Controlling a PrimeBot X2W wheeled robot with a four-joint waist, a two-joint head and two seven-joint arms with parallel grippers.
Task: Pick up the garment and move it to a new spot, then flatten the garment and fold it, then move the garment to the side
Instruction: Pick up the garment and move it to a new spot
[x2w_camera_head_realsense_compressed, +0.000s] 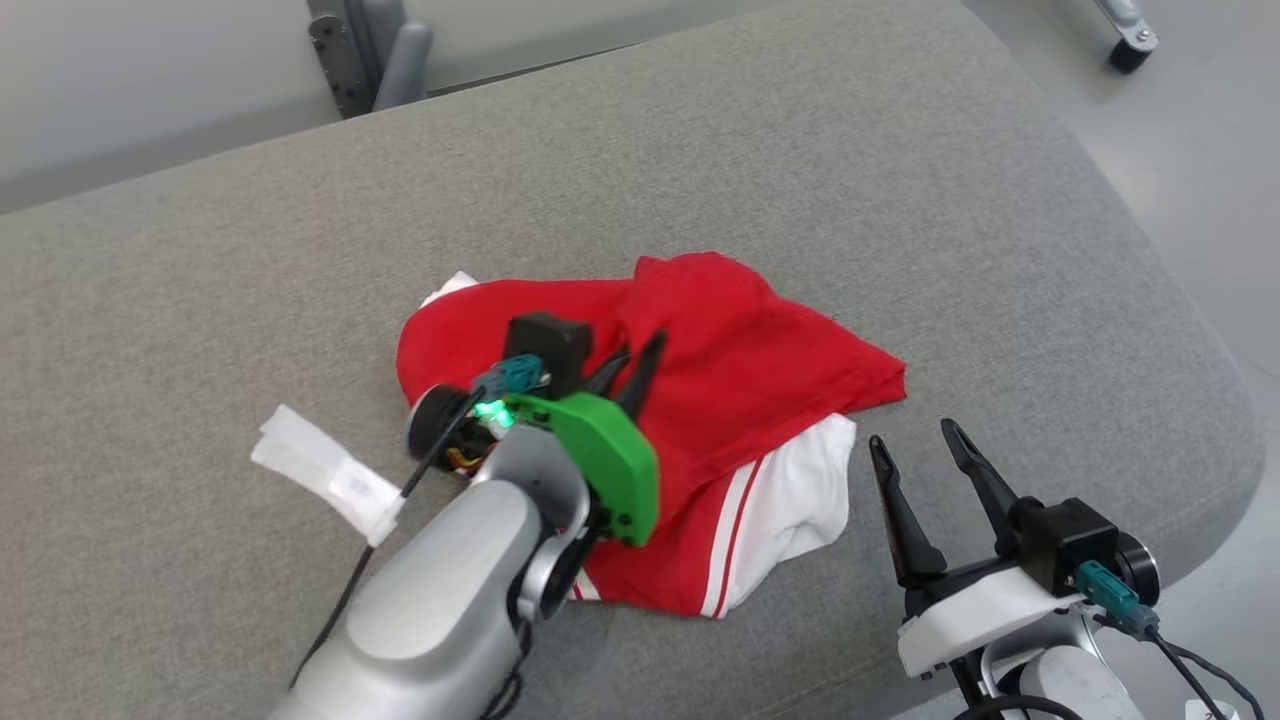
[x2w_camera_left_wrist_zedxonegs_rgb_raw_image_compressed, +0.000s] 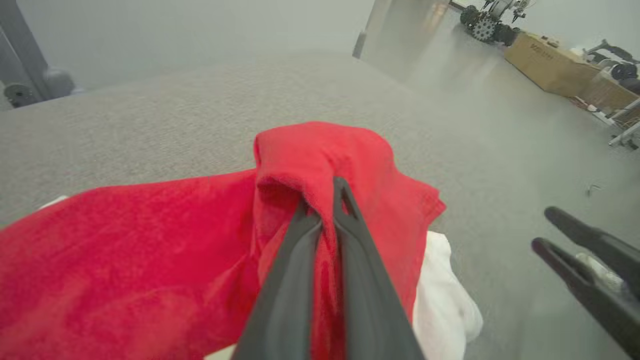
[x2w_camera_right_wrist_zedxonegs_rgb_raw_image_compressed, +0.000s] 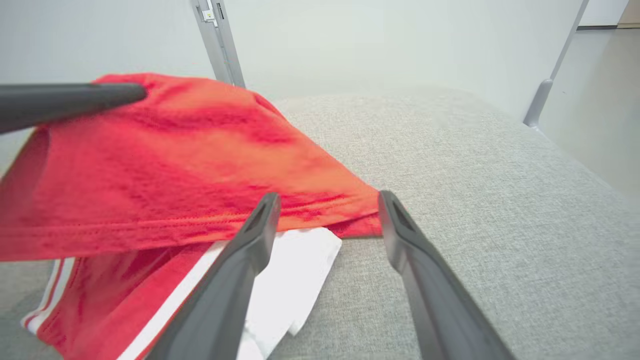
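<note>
1. The left tool (x2w_camera_head_realsense_compressed: 643, 348) is clenched on a fold of the garment (x2w_camera_head_realsense_compressed: 760, 360). In the left wrist view its two dark fingers (x2w_camera_left_wrist_zedxonegs_rgb_raw_image_compressed: 360, 280) meet with red cloth pinched between them, and the cloth is bunched into a raised peak over the tips.
2. A bright green bracket (x2w_camera_head_realsense_compressed: 610, 450) sits on the left wrist, at about 7 o'clock from the fingertips in the head view.
3. The right tool (x2w_camera_head_realsense_compressed: 914, 437) is released, its fingers spread wide and holding nothing. It hovers just beside the garment, at about 4 o'clock from it in the head view.
4. In the right wrist view the right tool (x2w_camera_right_wrist_zedxonegs_rgb_raw_image_compressed: 330, 197) points at the red hem, and one finger of the left tool (x2w_camera_right_wrist_zedxonegs_rgb_raw_image_compressed: 70, 102) reaches in at 10 o'clock.
5. The garment lies crumpled near the middle of the grey padded surface (x2w_camera_head_realsense_compressed: 900, 180). It is mostly red, and no lettering is visible.
6. A white part (x2w_camera_head_realsense_compressed: 800, 490) with red-white striped trim (x2w_camera_head_realsense_compressed: 735, 520) sticks out from under the red cloth at the garment's 5 o'clock. A small white corner shows at its 10 o'clock.
7. A white folded strip (x2w_camera_head_realsense_compressed: 325, 475) hangs on the left arm's black cable at 8 o'clock from the garment, apart from it.
8. Beyond the surface's far edge, a grey metal frame (x2w_camera_head_realsense_compressed: 345, 50) stands at 11 o'clock and a caster wheel (x2w_camera_head_realsense_compressed: 1130, 50) rests on the floor at 1 o'clock.
</note>
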